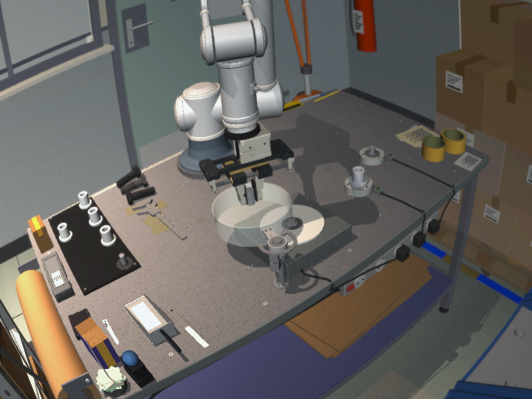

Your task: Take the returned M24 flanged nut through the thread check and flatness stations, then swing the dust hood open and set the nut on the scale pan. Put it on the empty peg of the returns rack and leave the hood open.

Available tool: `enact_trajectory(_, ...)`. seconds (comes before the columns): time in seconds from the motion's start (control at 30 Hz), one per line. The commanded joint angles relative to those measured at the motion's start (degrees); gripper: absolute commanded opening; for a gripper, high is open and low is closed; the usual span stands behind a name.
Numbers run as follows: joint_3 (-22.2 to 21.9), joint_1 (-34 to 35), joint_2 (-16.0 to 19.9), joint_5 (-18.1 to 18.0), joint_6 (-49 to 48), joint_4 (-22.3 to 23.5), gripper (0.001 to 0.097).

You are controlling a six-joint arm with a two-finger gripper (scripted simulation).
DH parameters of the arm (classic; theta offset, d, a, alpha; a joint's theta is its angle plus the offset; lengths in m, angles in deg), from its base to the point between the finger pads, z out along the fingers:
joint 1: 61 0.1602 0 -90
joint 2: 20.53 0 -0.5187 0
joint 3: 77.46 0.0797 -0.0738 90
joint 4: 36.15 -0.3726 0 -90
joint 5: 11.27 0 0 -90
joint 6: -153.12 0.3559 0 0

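Note:
The clear dust hood is a round shell swung partly off the scale, and my closed gripper grips its handle at the hood's middle. The scale pan is half uncovered on the grey scale base, and a small grey piece, the pan's own hub, is at its centre. The hood's hinge post stands at the scale's near corner. The returns rack is a black plate at the table's left, with several white nuts on pegs and one bare peg. Two round stations stand to the right.
The arm's base stands behind the scale. Black bolts and a key lie left of the hood. Two tape rolls sit at the far right corner. Cables run along the right edge. A tray and a blue knob lie at the near edge.

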Motion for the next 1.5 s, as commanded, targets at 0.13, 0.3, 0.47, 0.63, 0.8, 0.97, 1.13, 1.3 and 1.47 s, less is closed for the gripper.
enact_trajectory(0.13,-0.17,-0.98,0.02,0.02,-3.92,0.03,0.0038)
enact_trajectory(0.3,-0.33,-1.97,0.13,0.06,-8.0,0.03,0.0038)
enact_trajectory(0.47,-0.56,-2.95,0.31,0.12,-12.11,0.03,0.0038)
enact_trajectory(0.63,-0.89,-3.9,0.55,0.21,-16.23,0.03,0.0038)
enact_trajectory(0.8,-1.29,-4.81,0.85,0.31,-20.32,0.03,0.0038)
enact_trajectory(0.97,-1.77,-5.68,1.2,0.44,-24.37,0.03,0.0038)
enact_trajectory(1.13,-2.33,-6.49,1.61,0.6,-28.36,0.03,0.0038)
enact_trajectory(1.3,-2.96,-7.24,2.06,0.77,-32.26,0.03,0.0038)
enact_trajectory(1.47,-3.65,-7.93,2.55,0.97,-36.05,0.03,0.0038)
